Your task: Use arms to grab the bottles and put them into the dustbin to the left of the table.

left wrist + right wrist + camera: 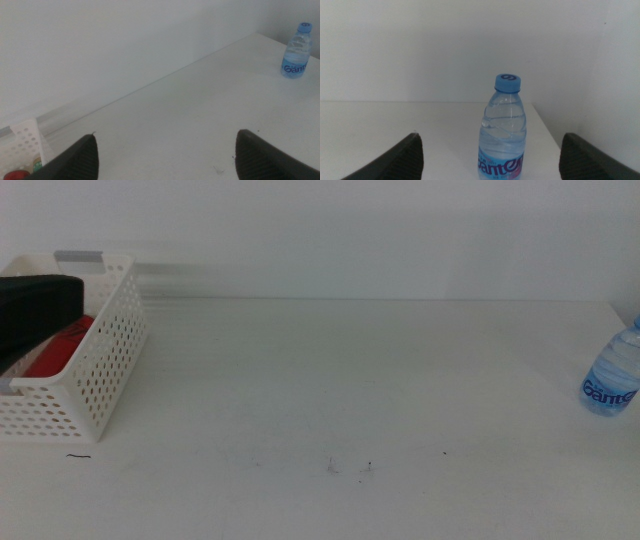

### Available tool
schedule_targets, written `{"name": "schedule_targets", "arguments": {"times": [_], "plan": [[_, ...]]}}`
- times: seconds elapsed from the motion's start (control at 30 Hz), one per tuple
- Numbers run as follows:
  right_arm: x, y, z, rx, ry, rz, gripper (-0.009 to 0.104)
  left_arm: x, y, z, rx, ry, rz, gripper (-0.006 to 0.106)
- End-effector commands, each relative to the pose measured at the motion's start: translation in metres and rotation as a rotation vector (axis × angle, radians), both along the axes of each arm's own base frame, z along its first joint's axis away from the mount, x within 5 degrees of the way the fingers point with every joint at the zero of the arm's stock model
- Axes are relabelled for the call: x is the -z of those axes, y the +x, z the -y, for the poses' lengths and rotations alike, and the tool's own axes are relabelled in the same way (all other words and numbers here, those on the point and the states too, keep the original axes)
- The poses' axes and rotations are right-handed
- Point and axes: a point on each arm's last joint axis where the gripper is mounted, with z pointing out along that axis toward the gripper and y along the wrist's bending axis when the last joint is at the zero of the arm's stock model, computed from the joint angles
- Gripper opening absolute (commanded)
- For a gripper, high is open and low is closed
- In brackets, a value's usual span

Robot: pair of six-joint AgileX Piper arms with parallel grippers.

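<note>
Left tool (165, 155) held wide open and empty above the dustbin (95, 380), red can (58, 348) seen inside, right tool (490, 157) spread wide, nothing gripped, water bottle (502, 130) framed upright at the bench's (350, 380) right edge.

Left arm (38, 315) enters from the left edge in middle view, only a dark blocky part showing, angled down. Left claw (165, 155): jaws wide apart, nothing between them, both tips dark and rounded. Right claw (492, 157): jaws also spread wide, nothing gripped, held level and low. Right arm itself out of middle view.
</note>
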Motion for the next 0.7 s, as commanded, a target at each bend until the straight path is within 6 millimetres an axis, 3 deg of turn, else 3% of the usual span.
{"name": "schedule_targets", "arguments": {"times": [0.0,0.2,0.67], "plan": [[0.003,0.001,-0.001,-0.011,0.006,-0.013,0.092,-0.003,0.0,-0.001,-0.004,-0.011,0.018,0.094],[0.018,0.011,0.002,-0.014,0.022,-0.122,0.092,-0.003,0.0,-0.001,-0.005,-0.014,0.02,0.094],[0.026,0.077,0.024,0.043,0.005,-0.203,0.092,-0.005,0.0,0.0,-0.005,-0.023,0.041,0.094]]}}
